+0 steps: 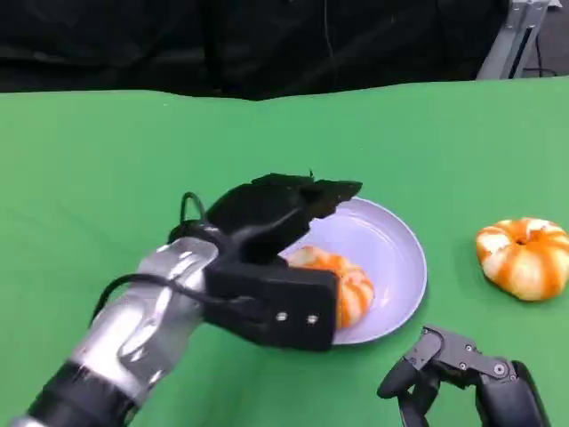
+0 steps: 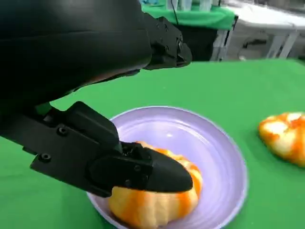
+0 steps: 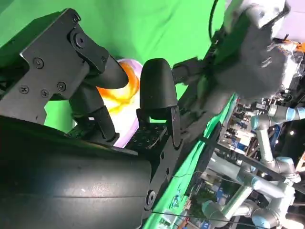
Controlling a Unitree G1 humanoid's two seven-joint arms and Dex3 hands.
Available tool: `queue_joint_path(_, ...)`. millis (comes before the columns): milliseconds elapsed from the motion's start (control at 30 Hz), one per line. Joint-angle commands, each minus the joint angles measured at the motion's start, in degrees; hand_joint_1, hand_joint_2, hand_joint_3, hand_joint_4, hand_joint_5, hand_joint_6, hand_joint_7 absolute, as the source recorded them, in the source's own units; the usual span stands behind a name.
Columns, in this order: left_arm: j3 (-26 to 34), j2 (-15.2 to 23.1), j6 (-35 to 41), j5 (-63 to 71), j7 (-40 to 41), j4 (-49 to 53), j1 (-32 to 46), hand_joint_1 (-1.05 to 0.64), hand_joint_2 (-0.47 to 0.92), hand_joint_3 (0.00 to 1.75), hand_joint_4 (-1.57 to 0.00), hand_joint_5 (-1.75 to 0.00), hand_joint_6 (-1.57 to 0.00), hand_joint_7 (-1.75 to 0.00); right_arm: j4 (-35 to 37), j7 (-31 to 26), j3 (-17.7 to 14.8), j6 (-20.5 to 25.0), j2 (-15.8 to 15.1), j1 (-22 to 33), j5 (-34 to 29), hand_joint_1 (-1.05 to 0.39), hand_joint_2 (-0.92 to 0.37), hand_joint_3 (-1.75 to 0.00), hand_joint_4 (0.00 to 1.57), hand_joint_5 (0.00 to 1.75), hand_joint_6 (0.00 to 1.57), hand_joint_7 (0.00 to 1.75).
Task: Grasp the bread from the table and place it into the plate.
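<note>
An orange-and-white bread point(image 1: 351, 285) point(image 2: 157, 205) lies in the lilac plate point(image 1: 391, 240) point(image 2: 190, 129) at the table's middle. My left hand point(image 1: 276, 258) point(image 2: 95, 95) hangs over the plate's near-left side. Its thumb point(image 2: 143, 174) is above the bread, while its fingers point(image 2: 164, 43) stretch out above the plate, well apart from the bread. My right hand point(image 1: 462, 374) hovers at the near right, holding nothing, its fingers point(image 3: 157, 90) apart. In the right wrist view the bread point(image 3: 121, 93) and the plate point(image 3: 125, 136) show between those fingers.
A second orange-and-white bread point(image 1: 524, 258) point(image 2: 286, 136) lies on the green table point(image 1: 107, 178) to the right of the plate. The table's far edge meets a dark backdrop. A metal stand point(image 1: 516, 36) rises at the back right.
</note>
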Motion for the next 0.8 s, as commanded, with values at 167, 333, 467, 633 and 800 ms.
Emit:
queue_joint_path(167, 7.6, 0.2, 0.9, -8.4, 1.0, -9.6, 9.1, -0.49, 0.92, 0.26, -0.32, -0.62, -0.47, -0.09, 0.9, -0.5, -0.8, -1.4, -0.4, -0.2, 0.8, -0.02, -0.30, -1.35, 0.83, 1.62, 0.84, 1.31)
queue_joint_path(333, 17.6, -2.3, -7.4, -25.3, 3.0, -16.2, 22.8, -0.26, 0.92, 0.22, -0.49, -1.07, -0.76, -0.24, 0.5, -0.1, -0.7, -0.9, -0.4, 0.2, 0.7, -0.03, -0.31, -1.34, 0.84, 1.65, 0.84, 1.31)
queue_joint_path(467, 20.5, -2.1, -14.0, -29.2, 3.0, -16.3, 28.2, -0.21, 0.92, 0.24, -0.58, -1.17, -0.85, -0.31, 0.4, -0.3, -0.7, -0.7, -0.3, 0.3, 0.3, -0.03, -0.32, -1.33, 0.83, 1.65, 0.84, 1.32)
queue_joint_path(633, 23.2, -3.3, -17.0, -35.3, 2.5, -17.7, 34.2, -0.02, 0.70, 0.68, -0.69, -1.16, -0.83, -0.64, 0.4, -0.3, -0.9, -0.6, -0.2, 0.4, 0.6, -0.03, -0.32, -1.33, 0.83, 1.64, 0.84, 1.32)
queue_joint_path(800, 25.0, -3.6, -19.0, -38.5, 2.3, -19.0, 39.1, -0.02, 0.60, 0.87, -0.82, -1.23, -0.89, -0.81, 0.3, 0.1, -0.8, -0.6, -0.3, 0.4, 0.9, -0.05, -0.32, -1.32, 0.83, 1.64, 0.83, 1.32)
